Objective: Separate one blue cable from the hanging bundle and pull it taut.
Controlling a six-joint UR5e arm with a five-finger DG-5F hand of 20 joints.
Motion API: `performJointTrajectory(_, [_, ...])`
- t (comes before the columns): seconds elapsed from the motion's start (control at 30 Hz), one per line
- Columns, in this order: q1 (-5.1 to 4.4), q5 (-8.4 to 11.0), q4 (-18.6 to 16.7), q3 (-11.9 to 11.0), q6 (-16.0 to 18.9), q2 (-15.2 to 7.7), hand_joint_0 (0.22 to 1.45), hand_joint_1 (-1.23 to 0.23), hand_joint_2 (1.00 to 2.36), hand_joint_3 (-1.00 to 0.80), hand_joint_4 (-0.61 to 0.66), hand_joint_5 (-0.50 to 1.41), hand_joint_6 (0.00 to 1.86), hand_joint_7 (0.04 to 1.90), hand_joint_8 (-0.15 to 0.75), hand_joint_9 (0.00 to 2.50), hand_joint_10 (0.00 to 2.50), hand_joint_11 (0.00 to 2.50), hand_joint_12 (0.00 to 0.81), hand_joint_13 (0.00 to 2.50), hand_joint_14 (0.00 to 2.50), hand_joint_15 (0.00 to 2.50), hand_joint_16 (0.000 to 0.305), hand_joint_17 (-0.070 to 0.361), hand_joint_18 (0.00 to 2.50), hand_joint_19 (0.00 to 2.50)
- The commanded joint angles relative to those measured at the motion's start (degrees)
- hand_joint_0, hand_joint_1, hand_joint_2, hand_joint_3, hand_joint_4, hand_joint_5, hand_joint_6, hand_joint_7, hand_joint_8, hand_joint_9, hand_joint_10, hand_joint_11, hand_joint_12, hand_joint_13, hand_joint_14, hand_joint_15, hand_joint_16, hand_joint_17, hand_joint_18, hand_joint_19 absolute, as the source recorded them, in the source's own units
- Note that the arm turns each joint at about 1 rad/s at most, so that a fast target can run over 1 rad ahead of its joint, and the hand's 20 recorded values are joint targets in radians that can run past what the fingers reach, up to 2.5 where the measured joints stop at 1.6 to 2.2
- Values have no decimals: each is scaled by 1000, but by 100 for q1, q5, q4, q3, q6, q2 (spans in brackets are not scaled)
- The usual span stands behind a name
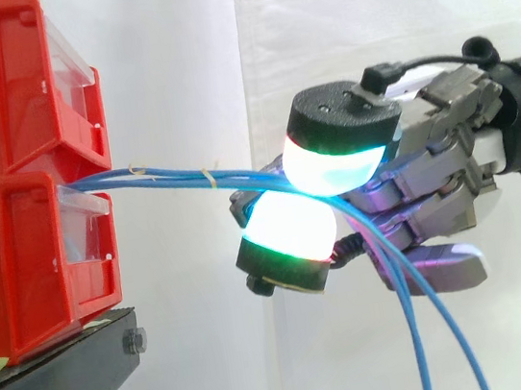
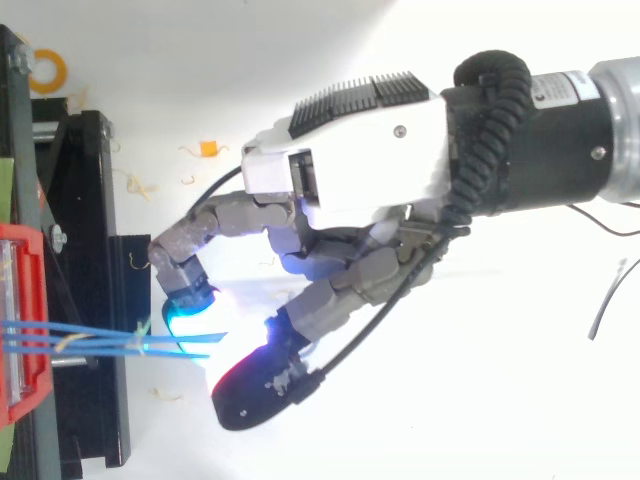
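Several thin blue cables (image 1: 171, 177) come out from between the two red bins (image 1: 18, 268) and run almost level to the right, bound by small tan ties (image 1: 207, 176). My hand (image 1: 440, 160) reaches in from the right, its fingers curled. The cables pass between an upper glowing pad (image 1: 333, 160) and a lower one (image 1: 289, 225), which pinch them. Behind the pads the cables drop in loose strands (image 1: 434, 326) toward the floor. From above, the cables (image 2: 80, 340) lead from the bin (image 2: 20, 300) to my hand (image 2: 350, 170).
The bins stand stacked on a black stand (image 1: 62, 368) at the left. A white curtain hangs behind. On the white floor seen from above lie a yellow ring (image 2: 47, 70), an orange scrap (image 2: 208, 148), wood shavings and a thin dark wire (image 2: 610, 300).
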State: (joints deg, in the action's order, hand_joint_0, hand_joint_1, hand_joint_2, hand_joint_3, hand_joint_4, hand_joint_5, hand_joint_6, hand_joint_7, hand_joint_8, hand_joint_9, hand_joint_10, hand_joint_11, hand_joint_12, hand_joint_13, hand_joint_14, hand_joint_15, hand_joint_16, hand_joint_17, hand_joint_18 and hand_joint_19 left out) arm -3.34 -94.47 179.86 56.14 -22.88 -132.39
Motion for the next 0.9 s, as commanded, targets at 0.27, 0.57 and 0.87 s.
performJointTrajectory(0.27, [-105, 96, 172, -6, -6, 126, 731, -746, 1014, -187, 55, 145, 503, 1341, 193, 2148, 1707, 1684, 319, 1720, 1692, 1183, 41, 93, 1454, 940])
performJointTrajectory(0.57, [-184, 96, 172, 3, 20, 143, 728, -744, 1016, -177, 49, 144, 503, 1336, 186, 2134, 1727, 1676, 315, 1714, 1694, 1171, 40, 91, 1446, 948])
performJointTrajectory(0.87, [-193, 78, 251, -6, 55, 143, 723, -755, 1017, -176, 54, 143, 503, 1332, 189, 2129, 1741, 1672, 315, 1712, 1684, 1177, 40, 90, 1444, 941])
